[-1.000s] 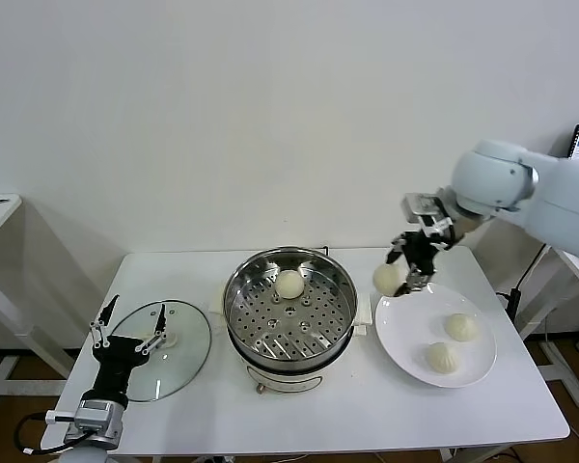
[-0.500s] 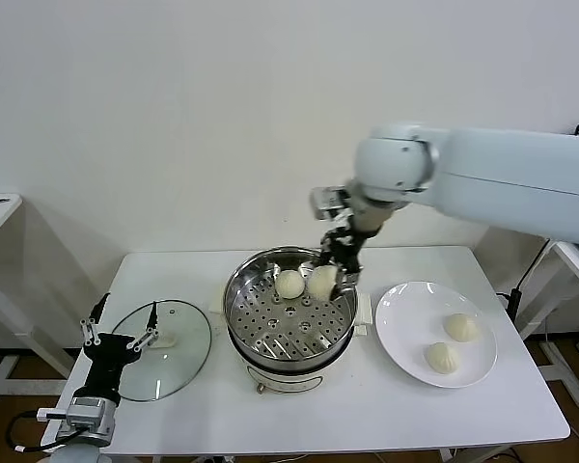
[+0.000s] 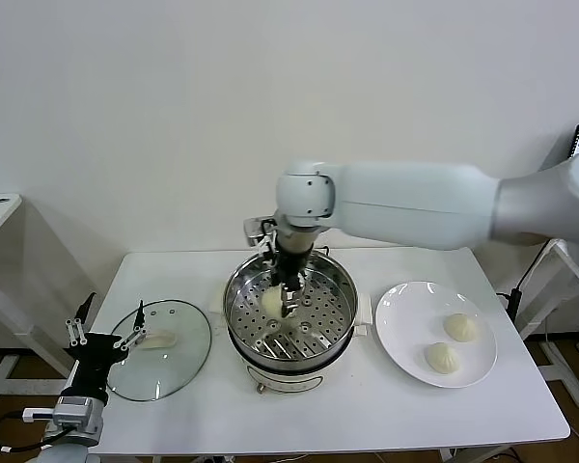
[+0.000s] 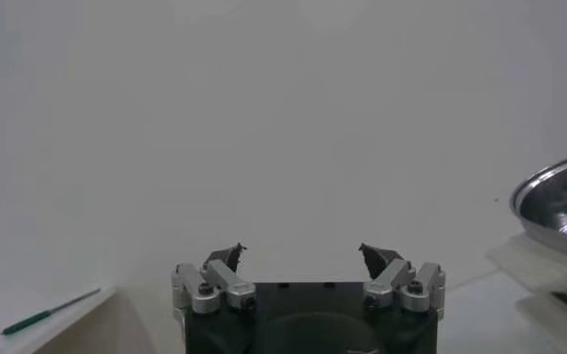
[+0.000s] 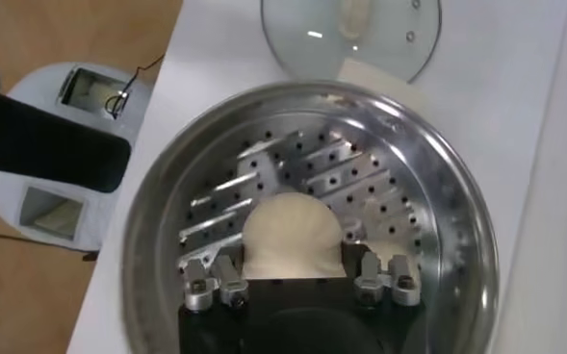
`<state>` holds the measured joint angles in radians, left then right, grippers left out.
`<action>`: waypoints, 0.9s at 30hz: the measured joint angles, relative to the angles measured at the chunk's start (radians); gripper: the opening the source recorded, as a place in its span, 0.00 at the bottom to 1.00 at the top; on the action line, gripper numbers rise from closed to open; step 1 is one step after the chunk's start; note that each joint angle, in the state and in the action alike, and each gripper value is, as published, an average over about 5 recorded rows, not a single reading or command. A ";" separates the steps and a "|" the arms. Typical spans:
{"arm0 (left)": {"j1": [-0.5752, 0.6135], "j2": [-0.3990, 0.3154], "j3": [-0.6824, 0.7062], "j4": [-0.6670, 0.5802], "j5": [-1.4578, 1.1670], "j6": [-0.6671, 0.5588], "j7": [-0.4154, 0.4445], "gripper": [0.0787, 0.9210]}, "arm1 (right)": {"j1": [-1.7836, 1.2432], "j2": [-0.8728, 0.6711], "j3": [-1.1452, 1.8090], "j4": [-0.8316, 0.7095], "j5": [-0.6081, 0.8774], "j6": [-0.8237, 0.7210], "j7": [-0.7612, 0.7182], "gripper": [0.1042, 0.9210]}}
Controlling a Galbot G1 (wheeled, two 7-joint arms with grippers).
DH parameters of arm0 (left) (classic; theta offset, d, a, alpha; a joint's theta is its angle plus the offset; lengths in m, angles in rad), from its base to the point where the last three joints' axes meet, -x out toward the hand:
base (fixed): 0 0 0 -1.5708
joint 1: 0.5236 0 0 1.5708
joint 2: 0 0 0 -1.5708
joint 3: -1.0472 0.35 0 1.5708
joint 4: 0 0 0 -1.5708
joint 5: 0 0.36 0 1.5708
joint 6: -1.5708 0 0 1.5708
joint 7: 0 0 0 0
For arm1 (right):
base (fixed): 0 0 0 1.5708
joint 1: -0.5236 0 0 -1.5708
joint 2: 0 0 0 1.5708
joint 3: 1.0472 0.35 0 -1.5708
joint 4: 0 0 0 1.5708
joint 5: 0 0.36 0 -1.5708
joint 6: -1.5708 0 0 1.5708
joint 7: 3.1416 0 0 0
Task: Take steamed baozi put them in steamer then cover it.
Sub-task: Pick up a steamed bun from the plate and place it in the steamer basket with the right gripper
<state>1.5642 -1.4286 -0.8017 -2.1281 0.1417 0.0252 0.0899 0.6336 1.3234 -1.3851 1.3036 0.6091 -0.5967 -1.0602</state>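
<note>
My right gripper [image 3: 281, 301] hangs inside the steamer [image 3: 289, 313], a little left of the middle of the head view, with its fingers clamped on one steamed baozi [image 3: 272, 303]. In the right wrist view that bun [image 5: 293, 233] sits between my two fingers, low in the frame's centre, just above the perforated tray [image 5: 264, 183]; I cannot tell whether it touches the tray. A second pale bun [image 5: 391, 247] shows only as a sliver just beyond my far finger in that view, and in the head view my arm hides it.

The steamer stands at the centre of the white table [image 3: 367, 415], its shiny wall ringing the holed tray. To its right in the head view lies the white plate [image 3: 400, 328], carrying two more buns: one [image 3: 460, 327] nearer the plate's upper right, the other [image 3: 443, 358] lower and closer to the middle.

My left gripper [image 3: 104, 335] sits at the lower left of the head view, by the table's left edge, with its fingers spread wide and nothing between them; the left wrist view shows the same gap between the two black tips [image 4: 227, 256]. Just to its right the glass lid [image 3: 169, 362] lies flat on the table, close beside the steamer.
</note>
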 measured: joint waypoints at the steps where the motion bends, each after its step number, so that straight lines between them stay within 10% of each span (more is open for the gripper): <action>1: -0.001 0.000 0.000 0.002 0.000 0.000 0.000 0.88 | -0.012 0.010 0.005 -0.016 -0.005 0.000 0.000 0.70; 27: 0.012 -0.007 0.003 -0.001 0.005 -0.005 0.002 0.88 | -0.051 -0.002 0.052 -0.065 -0.044 0.012 -0.013 0.88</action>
<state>1.5757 -1.4357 -0.7991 -2.1289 0.1471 0.0197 0.0914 0.5826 1.3217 -1.3330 1.2388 0.5653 -0.5843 -1.0732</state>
